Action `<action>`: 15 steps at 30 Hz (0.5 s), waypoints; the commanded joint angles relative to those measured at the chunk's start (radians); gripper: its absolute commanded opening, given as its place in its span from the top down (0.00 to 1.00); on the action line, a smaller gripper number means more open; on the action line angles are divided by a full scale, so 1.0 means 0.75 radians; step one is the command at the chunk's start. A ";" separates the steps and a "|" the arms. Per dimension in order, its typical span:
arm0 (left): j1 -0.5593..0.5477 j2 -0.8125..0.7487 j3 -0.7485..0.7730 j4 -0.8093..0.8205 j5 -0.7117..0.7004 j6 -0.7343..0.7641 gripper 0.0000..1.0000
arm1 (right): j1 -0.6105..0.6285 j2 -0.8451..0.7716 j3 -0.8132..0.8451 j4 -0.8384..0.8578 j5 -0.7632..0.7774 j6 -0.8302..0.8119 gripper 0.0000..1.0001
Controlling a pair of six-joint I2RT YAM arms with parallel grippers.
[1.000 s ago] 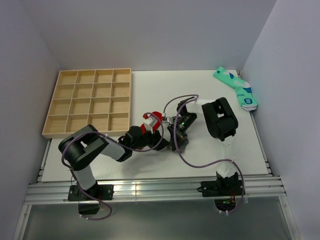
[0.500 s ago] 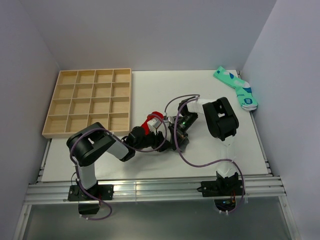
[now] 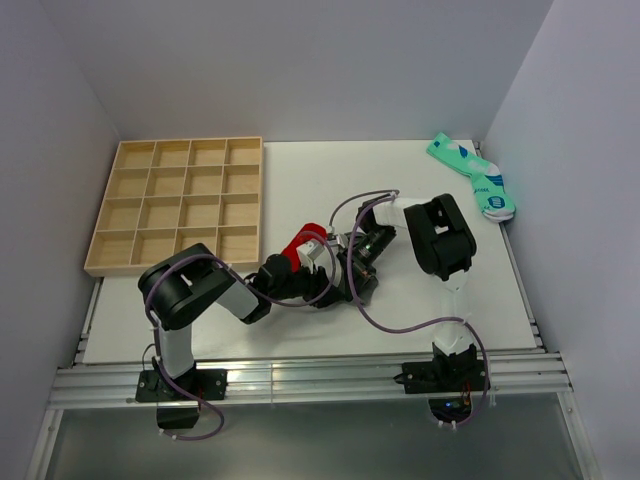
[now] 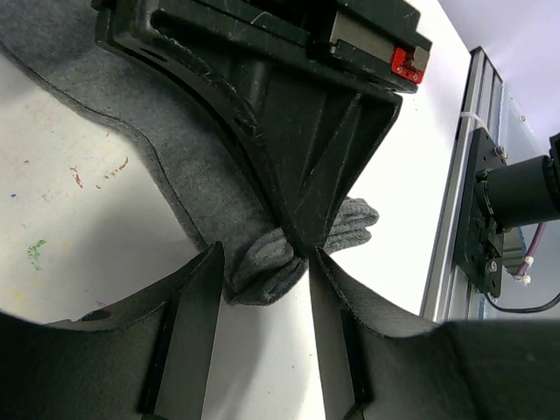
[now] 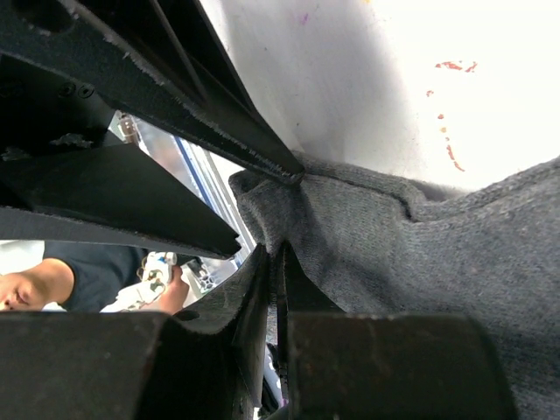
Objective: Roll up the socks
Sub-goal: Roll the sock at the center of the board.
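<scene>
The dark grey sock [image 4: 175,166] lies on the white table between my two grippers. My right gripper [image 5: 278,262] is shut on a fold of the sock [image 5: 420,262] near its end. In the left wrist view the right gripper's black fingers [image 4: 297,140] pinch that fold. My left gripper [image 4: 264,255] is open, its jaws either side of the sock's bunched tip. In the top view the two grippers meet near the table's middle, left [image 3: 322,278] and right [image 3: 355,275], hiding the grey sock. The red sock [image 3: 295,246] sits bunched against the left wrist.
A wooden tray [image 3: 175,205] with several compartments stands at the back left. A pair of mint-green patterned socks [image 3: 475,180] lies at the back right corner. The metal rail [image 4: 455,201] runs along the table's near edge, close to the grippers.
The left arm's elbow has swung to the right and its wrist has turned. The red sock has stayed about where it was. The right arm has stayed put.
</scene>
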State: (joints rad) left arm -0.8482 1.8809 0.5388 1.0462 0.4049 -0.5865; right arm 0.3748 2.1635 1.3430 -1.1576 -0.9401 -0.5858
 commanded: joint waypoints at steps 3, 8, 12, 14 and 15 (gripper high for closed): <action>-0.008 0.016 0.014 0.047 0.061 0.038 0.51 | -0.017 0.020 0.036 -0.038 -0.015 -0.017 0.91; -0.008 0.024 0.026 0.016 0.082 0.048 0.51 | -0.025 0.020 0.036 -0.033 -0.010 -0.013 0.91; -0.010 0.037 0.036 -0.018 0.059 0.066 0.53 | -0.025 0.018 0.034 -0.034 -0.013 -0.015 0.91; -0.010 0.043 0.044 -0.020 0.049 0.064 0.54 | -0.023 0.018 0.034 -0.036 -0.015 -0.017 0.91; -0.010 0.047 0.046 -0.029 0.045 0.064 0.54 | -0.027 0.022 0.034 -0.038 -0.017 -0.017 0.91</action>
State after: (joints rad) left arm -0.8490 1.8973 0.5461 1.0260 0.4305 -0.5690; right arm 0.3656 2.1670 1.3430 -1.1576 -0.9401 -0.5854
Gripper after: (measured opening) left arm 0.461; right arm 0.099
